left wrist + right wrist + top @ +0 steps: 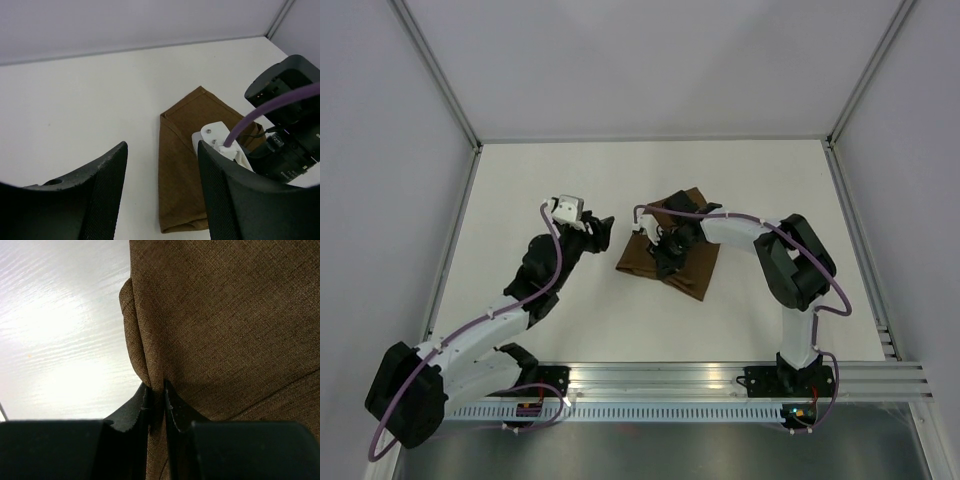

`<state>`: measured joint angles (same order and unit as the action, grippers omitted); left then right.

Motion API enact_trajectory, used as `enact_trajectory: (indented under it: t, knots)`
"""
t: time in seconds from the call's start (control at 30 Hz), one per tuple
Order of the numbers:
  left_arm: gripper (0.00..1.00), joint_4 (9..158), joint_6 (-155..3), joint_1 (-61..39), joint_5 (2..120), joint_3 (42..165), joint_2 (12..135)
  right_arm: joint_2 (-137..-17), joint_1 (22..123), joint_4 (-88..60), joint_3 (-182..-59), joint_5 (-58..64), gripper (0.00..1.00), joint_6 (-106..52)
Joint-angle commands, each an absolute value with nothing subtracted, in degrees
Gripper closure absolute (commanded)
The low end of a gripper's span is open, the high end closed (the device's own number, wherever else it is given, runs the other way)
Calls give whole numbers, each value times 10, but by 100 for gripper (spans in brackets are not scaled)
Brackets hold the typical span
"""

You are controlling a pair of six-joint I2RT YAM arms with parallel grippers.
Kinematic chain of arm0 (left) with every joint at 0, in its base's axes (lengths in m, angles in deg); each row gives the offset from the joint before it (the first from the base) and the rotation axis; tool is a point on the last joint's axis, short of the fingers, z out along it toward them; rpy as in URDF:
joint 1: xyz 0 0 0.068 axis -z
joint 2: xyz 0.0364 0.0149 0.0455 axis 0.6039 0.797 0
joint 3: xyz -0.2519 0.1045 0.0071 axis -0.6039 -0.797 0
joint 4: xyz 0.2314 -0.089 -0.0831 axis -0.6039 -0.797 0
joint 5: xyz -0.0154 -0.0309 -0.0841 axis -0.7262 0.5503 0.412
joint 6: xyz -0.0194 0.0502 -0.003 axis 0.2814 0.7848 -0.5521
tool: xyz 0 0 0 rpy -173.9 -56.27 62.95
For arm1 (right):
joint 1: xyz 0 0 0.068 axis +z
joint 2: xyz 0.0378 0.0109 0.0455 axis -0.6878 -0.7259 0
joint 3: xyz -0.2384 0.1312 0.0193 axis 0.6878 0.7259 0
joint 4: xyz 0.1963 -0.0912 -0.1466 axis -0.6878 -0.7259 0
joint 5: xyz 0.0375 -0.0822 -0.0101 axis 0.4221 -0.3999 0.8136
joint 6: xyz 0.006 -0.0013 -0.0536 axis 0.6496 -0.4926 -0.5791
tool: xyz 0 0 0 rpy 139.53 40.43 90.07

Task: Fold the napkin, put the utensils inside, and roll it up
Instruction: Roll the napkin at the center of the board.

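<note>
The napkin (695,272) lies on the white surface (520,200), a little to the right of the middle. It is folded into a smaller, uneven four-sided shape and sits turned like a diamond. The left wrist view shows a hemmed edge along its upper left side, and one layer of cloth lying over another.

The right hand (663,248) is down on the napkin, on its left half. In the right wrist view its two fingers (135,407) are nearly together, and a ridge of the brown cloth is pinched between their tips. The cloth rises from the fingertips and fills most of that view, with a small rounded fold at its left side. This hand is closed on the napkin.

The left hand (600,228) is just beside the left edge of the napkin, apart from it, and it points toward the cloth and the right arm (790,260). Its fingers stand well apart and nothing is between them. Through the gap only the surface and the napkin farther away can be seen. How high this hand is above the surface I cannot tell.

A purple cable (260,117) runs along the right arm, and in the left wrist view a white part of that arm stands over the right side of the napkin.
</note>
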<state>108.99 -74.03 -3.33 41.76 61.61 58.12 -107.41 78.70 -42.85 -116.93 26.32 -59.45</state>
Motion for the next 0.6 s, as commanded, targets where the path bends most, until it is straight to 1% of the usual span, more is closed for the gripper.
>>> enact_trajectory:
  t: [0.0,0.13,0.17,0.2,0.27,0.3,0.4,0.57]
  knots:
    - [36,1218,-648,-28,402,576,524,-1114,776,-532,-1180,308,94,-639]
    - [33,1283,-598,-27,405,548,483,-1131,769,-549,-1193,314,94,-646]
    - [33,1294,-587,-27,424,543,481,-1132,769,-551,-1195,314,94,-645]
    - [33,1310,-575,-27,482,540,484,-1134,769,-552,-1196,314,94,-646]
    - [30,1308,-534,-19,524,540,493,-1141,766,-558,-1202,314,94,-649]
    - [30,1305,-515,-16,574,540,503,-1145,765,-568,-1205,315,94,-653]
    - [27,1316,-443,11,603,522,511,-1159,757,-583,-1211,320,95,-660]
    - [29,1217,-383,37,643,558,526,-1174,749,-596,-1219,322,95,-664]
